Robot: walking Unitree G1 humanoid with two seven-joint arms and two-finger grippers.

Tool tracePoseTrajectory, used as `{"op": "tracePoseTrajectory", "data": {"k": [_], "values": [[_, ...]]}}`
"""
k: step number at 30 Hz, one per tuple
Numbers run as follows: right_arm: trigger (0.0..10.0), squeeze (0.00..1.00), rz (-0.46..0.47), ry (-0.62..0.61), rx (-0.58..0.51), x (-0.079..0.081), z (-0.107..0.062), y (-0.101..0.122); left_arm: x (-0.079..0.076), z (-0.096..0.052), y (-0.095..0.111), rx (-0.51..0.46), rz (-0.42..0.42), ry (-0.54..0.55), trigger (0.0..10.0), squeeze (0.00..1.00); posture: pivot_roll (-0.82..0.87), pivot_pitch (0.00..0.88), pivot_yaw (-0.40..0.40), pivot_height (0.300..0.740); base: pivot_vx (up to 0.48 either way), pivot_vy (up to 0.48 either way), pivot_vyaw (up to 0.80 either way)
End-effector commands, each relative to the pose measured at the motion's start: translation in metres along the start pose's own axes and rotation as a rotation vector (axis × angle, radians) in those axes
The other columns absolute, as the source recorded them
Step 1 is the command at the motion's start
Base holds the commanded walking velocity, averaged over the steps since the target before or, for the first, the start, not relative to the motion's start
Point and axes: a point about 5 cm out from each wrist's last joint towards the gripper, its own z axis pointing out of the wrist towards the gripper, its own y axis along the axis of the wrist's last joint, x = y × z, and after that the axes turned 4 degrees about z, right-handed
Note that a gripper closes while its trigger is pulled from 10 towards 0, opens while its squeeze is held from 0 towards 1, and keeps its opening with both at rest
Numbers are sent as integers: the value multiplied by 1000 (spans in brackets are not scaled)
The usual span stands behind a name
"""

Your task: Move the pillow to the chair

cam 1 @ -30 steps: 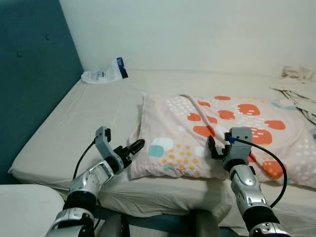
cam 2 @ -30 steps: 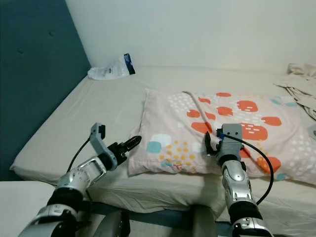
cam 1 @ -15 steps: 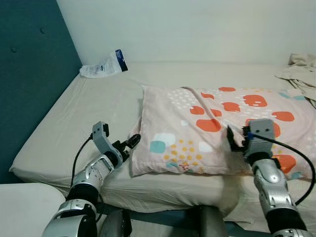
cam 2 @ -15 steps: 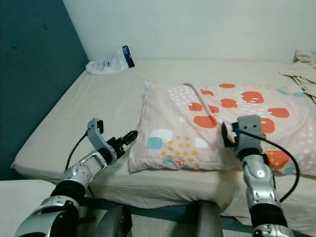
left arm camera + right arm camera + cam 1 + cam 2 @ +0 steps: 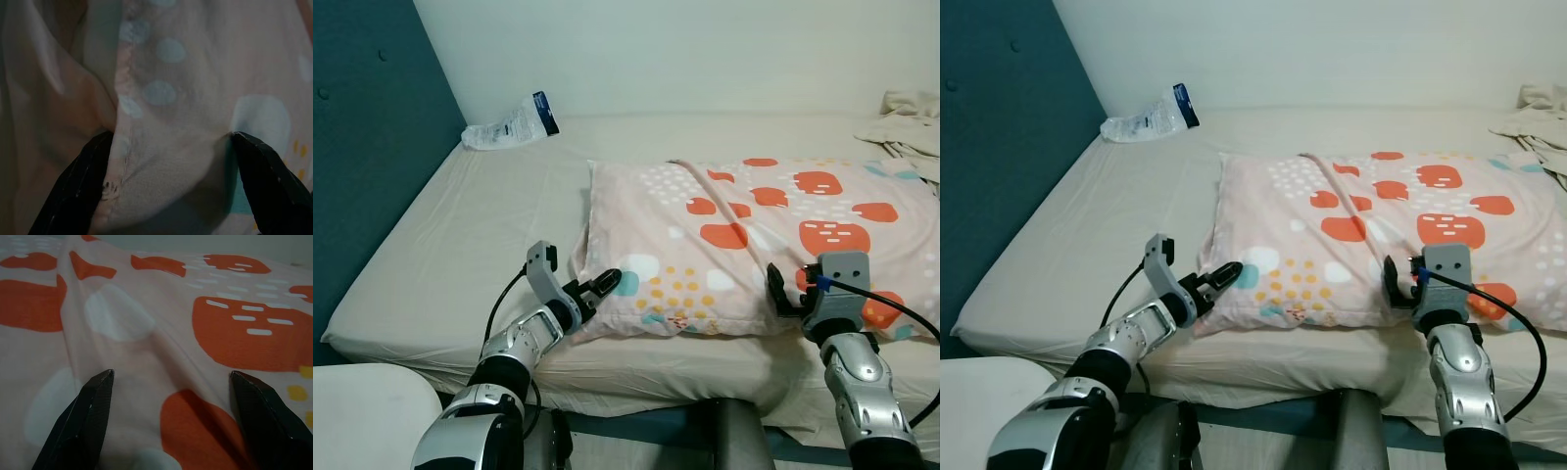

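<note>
A pink pillow [image 5: 734,245] with orange, teal and yellow spots lies on the beige bed [image 5: 480,245]. My left gripper [image 5: 602,286] is at the pillow's front left corner. In the left wrist view it is open, and its two fingers [image 5: 73,191] straddle the seamed corner of the pillow [image 5: 166,147]. My right gripper [image 5: 783,299] is at the pillow's front edge, further right. It is open too, with the pillow's fabric [image 5: 161,333] bulging between its fingers [image 5: 83,426].
A clear plastic bag with a blue label [image 5: 504,127] lies at the bed's back left, by the teal headboard [image 5: 362,147]. Crumpled cloth [image 5: 906,122] lies at the back right. A white surface [image 5: 362,421] is at the lower left, below the mattress edge.
The view has shifted a little. My left gripper has moved right until its fingers reach around the pillow's corner. My right gripper has come lower, to the pillow's front edge.
</note>
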Motion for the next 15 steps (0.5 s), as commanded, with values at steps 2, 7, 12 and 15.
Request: {"op": "tracePoseTrajectory", "data": {"k": [2,7,12,15], "values": [[10000,0,14,28,37,9,-3,-7,-6,3,-10,47,-12,-47,10000,0,-3,176,92,548,0,0,0],[10000,0,20,34,50,12,-3,-8,-21,5,-28,168,8,-171,0,0,1,171,91,548,0,0,0],[10000,0,23,34,54,14,-3,-8,-25,6,-34,208,27,-196,0,0,3,167,92,548,0,0,0],[10000,0,25,34,62,15,-2,-9,-32,9,-35,215,16,-218,0,0,7,164,92,548,0,0,0]]}}
